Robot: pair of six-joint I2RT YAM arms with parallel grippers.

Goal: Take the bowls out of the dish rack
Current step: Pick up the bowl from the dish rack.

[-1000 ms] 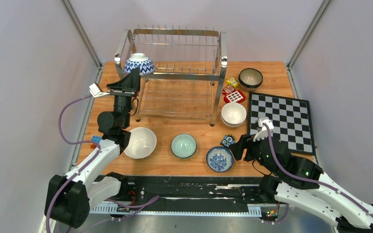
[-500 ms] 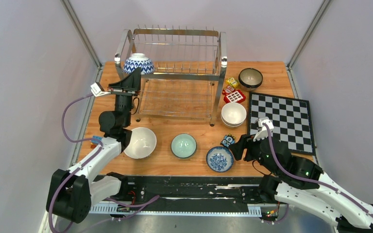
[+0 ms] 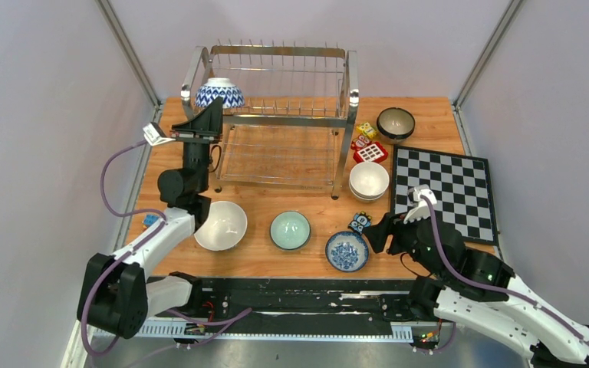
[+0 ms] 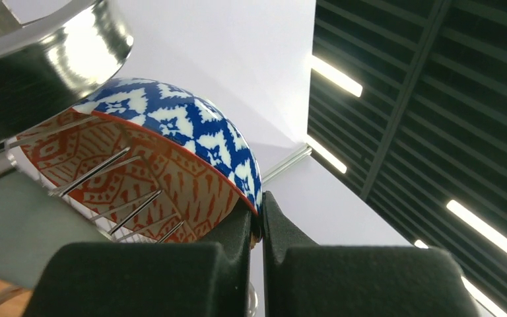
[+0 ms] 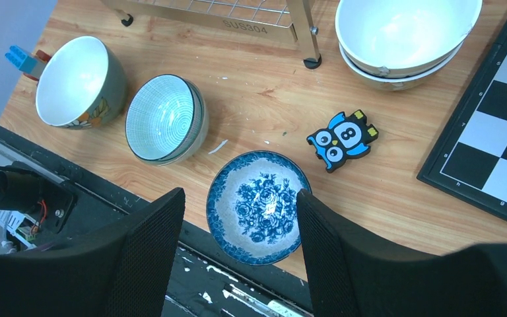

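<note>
A blue-and-white patterned bowl (image 3: 219, 93) with a red-patterned inside (image 4: 125, 172) is at the left end of the steel dish rack's upper tier (image 3: 276, 120). My left gripper (image 3: 212, 113) is shut on the bowl's rim (image 4: 259, 210), from the near side. Other bowls stand on the table: a large white one (image 3: 221, 225), a celadon one (image 3: 290, 230), a blue floral one (image 3: 347, 251), a white stack (image 3: 369, 181) and a dark brown one (image 3: 395, 123). My right gripper (image 5: 237, 201) is open and empty above the blue floral bowl (image 5: 257, 206).
A chessboard (image 3: 445, 192) lies at the right. Toy blocks (image 3: 368, 142) sit by the rack's right leg, and an owl block (image 5: 342, 140) lies near the blue floral bowl. A blue brick (image 5: 21, 61) lies beside the large white bowl.
My left gripper and the blue-and-white bowl have moved slightly up and toward the back of the rack. The right arm has barely shifted.
</note>
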